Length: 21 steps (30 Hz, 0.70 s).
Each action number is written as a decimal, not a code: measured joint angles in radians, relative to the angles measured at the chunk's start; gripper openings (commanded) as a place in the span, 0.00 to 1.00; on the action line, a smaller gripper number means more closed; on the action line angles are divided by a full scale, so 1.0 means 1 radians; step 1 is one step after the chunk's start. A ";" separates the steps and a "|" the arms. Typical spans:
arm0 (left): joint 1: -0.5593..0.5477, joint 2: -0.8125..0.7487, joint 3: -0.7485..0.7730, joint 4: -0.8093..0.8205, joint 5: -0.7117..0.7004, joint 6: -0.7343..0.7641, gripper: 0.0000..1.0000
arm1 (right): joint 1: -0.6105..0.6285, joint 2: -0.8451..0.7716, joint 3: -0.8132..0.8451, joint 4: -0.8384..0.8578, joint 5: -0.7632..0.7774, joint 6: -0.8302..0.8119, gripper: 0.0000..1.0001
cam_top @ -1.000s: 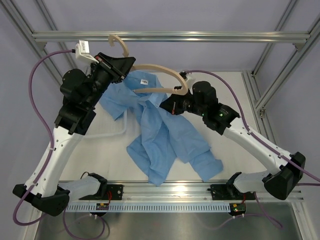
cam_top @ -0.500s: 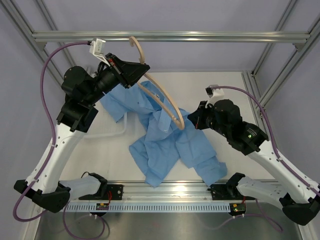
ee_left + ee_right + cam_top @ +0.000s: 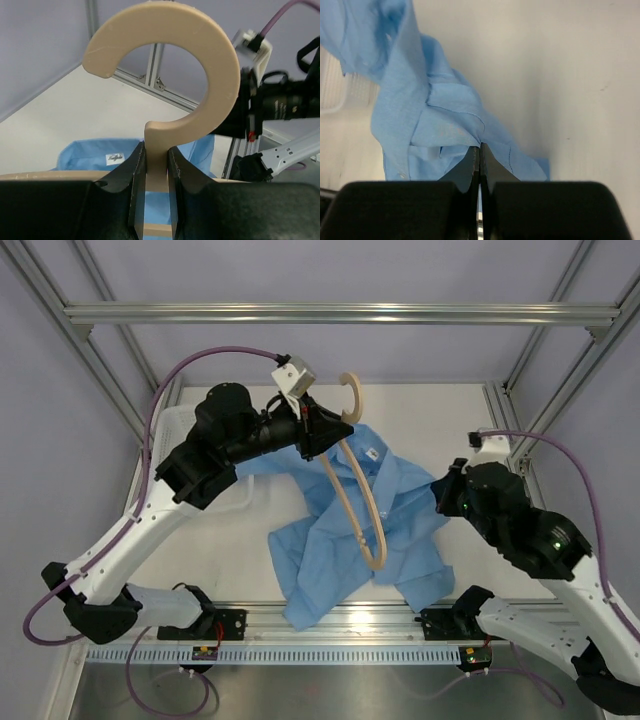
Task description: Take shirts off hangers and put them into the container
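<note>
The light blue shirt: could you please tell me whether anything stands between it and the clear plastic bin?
Yes: the left arm stretches across above the clear plastic bin, its tool shut on the slim beige hanger over the light blue shirt. Nothing else visible lies between shirt and bin on the white table.

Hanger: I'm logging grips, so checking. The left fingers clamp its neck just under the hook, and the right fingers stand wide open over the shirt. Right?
Not quite. The left fingers do clamp the hanger neck just under the hook, but the right fingers are shut, pinching a fold of the shirt; the right wrist view shows it.
</note>
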State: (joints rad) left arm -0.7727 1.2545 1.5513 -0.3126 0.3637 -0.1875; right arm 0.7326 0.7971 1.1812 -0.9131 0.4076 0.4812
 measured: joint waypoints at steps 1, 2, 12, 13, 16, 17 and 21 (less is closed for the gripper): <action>-0.019 0.010 0.013 -0.010 -0.006 0.024 0.00 | 0.000 -0.018 0.030 -0.032 0.040 0.007 0.00; -0.036 0.019 0.027 -0.016 -0.010 0.046 0.00 | 0.000 -0.031 0.061 -0.062 0.077 0.014 0.00; -0.094 0.089 0.148 -0.046 0.016 0.213 0.00 | 0.000 0.027 0.169 -0.171 0.265 0.026 0.00; -0.095 0.090 0.148 -0.049 0.023 0.220 0.00 | 0.000 0.044 0.160 -0.168 0.266 0.024 0.00; -0.095 0.089 0.148 -0.052 0.037 0.233 0.00 | -0.002 0.078 0.135 -0.155 0.264 0.016 0.00; -0.095 0.089 0.148 -0.052 0.040 0.235 0.00 | -0.005 0.084 0.136 -0.153 0.263 0.008 0.00; -0.095 0.081 0.129 -0.050 0.045 0.241 0.00 | -0.045 0.114 0.155 -0.125 0.211 -0.027 0.00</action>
State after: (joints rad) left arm -0.8673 1.3357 1.6802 -0.3622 0.4091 0.0532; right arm 0.6872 0.9112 1.3365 -1.0378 0.6186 0.4541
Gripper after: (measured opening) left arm 0.220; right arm 0.010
